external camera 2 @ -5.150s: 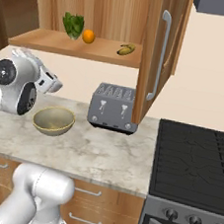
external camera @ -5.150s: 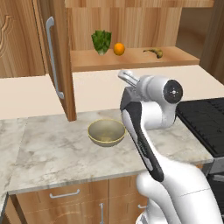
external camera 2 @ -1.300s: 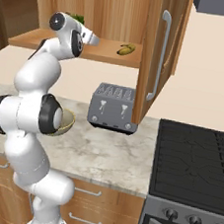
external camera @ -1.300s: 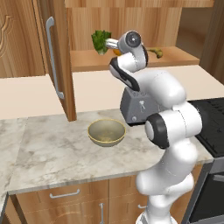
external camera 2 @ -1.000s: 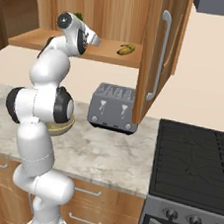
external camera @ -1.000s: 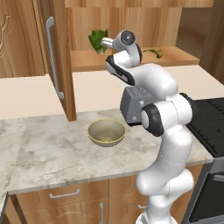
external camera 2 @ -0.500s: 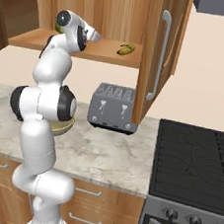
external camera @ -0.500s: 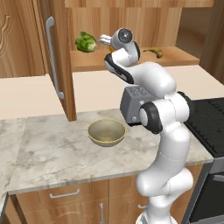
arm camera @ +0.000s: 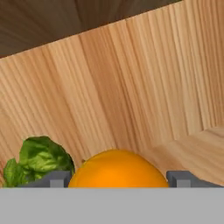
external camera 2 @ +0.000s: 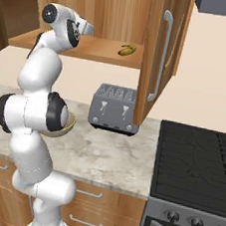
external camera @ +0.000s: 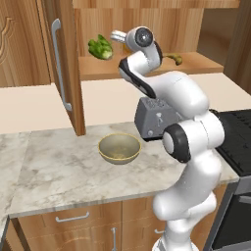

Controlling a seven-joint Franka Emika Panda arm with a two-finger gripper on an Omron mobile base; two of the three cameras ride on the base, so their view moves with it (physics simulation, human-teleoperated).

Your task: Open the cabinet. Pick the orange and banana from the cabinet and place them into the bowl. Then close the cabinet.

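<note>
The cabinet [external camera: 74, 73] stands open, both doors swung wide, its right door [external camera 2: 152, 49] edge-on in the right base view. My gripper [arm camera: 117, 179] reaches onto the shelf and its two fingertips [arm camera: 57, 178] press against both sides of the orange [arm camera: 117, 168], so it is shut on the orange. In the left base view the gripper [external camera: 117, 35] points left at shelf height, and the hand hides the orange. The banana [external camera: 172, 58] [external camera 2: 126, 49] lies on the shelf to the right. On the counter below sits the bowl [external camera: 119, 148], nothing in it.
A leafy green vegetable [external camera: 100, 47] [arm camera: 39, 159] lies just left of the orange. A grey toaster [external camera: 154, 117] [external camera 2: 112, 114] stands on the counter under the shelf. A black stove [external camera 2: 194, 160] lies to the right. The door handles [external camera: 59, 63] [external camera 2: 162, 56] jut toward me.
The hand has moved up and the jaws have narrowed onto the orange. The leafy green vegetable has shifted left.
</note>
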